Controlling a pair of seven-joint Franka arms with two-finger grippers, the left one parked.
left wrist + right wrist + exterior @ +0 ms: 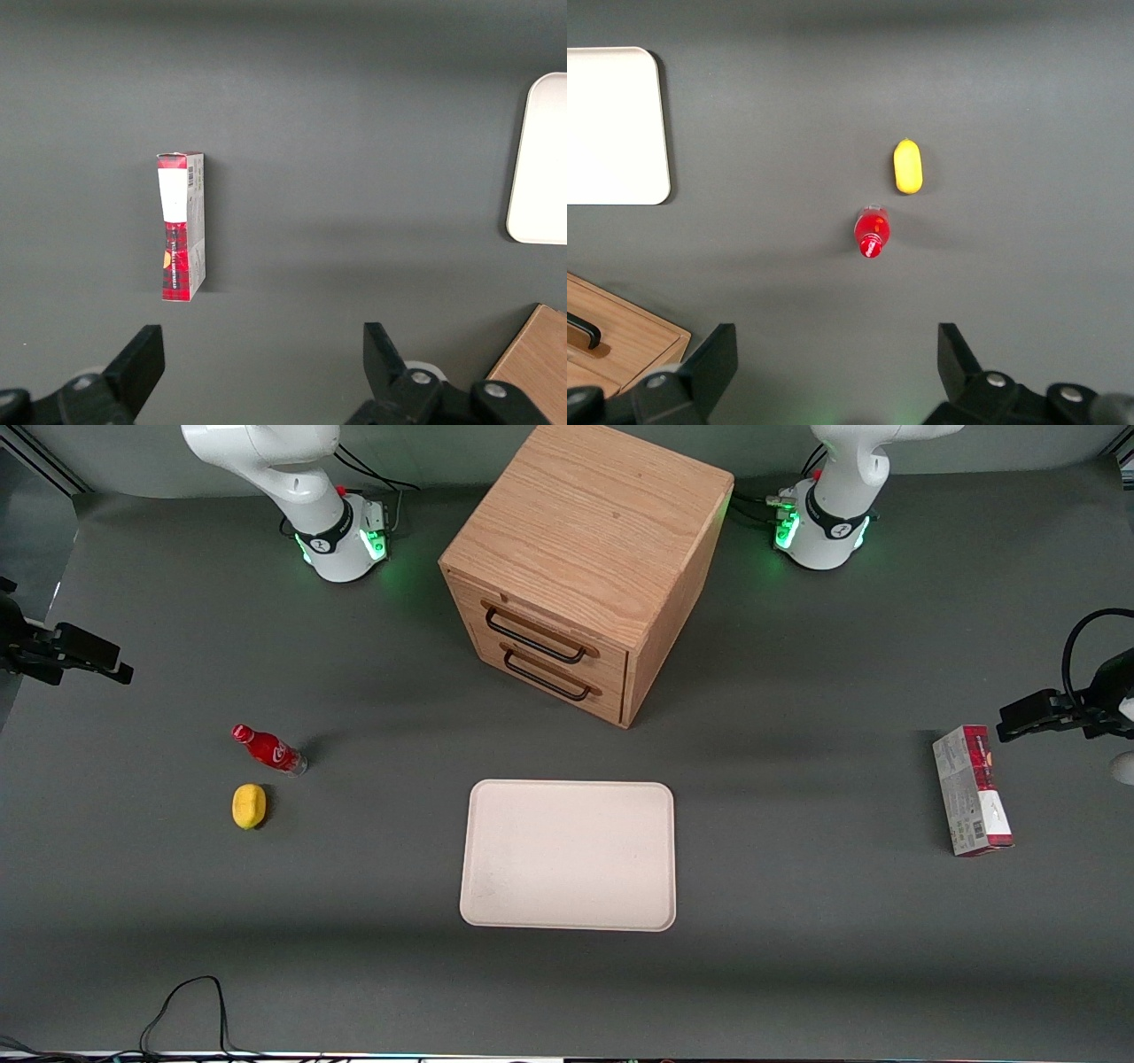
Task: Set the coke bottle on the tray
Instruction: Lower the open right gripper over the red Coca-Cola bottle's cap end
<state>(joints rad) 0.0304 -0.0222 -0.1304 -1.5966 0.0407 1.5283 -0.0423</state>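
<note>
The coke bottle is standing on the dark worktop in the middle left of the front view, leaning a little in that picture, with its red cap up. A yellow lemon is lying just beside it, nearer to the front camera, and the two are not touching. The tray is sitting flat in the lower middle of the front view, well apart from the bottle, with nothing on it. A wooden drawer cabinet is sitting above the tray in the picture, with two dark handles on its front. A red-and-grey carton is lying toward the parked arm's end of the worktop.

The end effector is hanging high over the bottle and the lemon. Its two black fingers are spread wide apart, holding nothing.
</note>
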